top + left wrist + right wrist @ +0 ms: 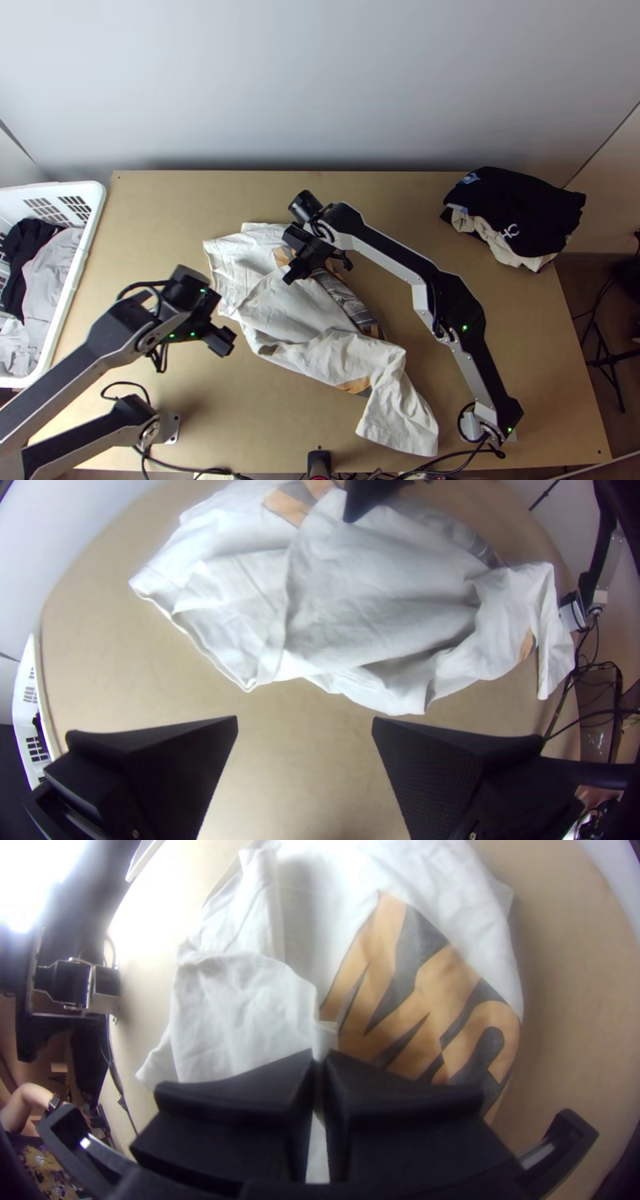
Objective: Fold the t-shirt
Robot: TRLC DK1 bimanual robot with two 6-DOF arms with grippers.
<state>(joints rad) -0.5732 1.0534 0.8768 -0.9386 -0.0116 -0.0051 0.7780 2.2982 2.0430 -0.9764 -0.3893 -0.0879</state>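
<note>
Your left gripper (221, 340) had empty fingers spread wide; your right gripper (290, 276) pinched the rumpled t-shirt (296, 324), whose long axis slanted across the desk (528, 344), far left to near right.

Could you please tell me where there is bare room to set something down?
Bare table lies between the basket and the t-shirt, and between the right arm and the dark clothes pile. It is crowded mid-table, where the right gripper pinches the t-shirt and the left gripper is nearby.
</note>
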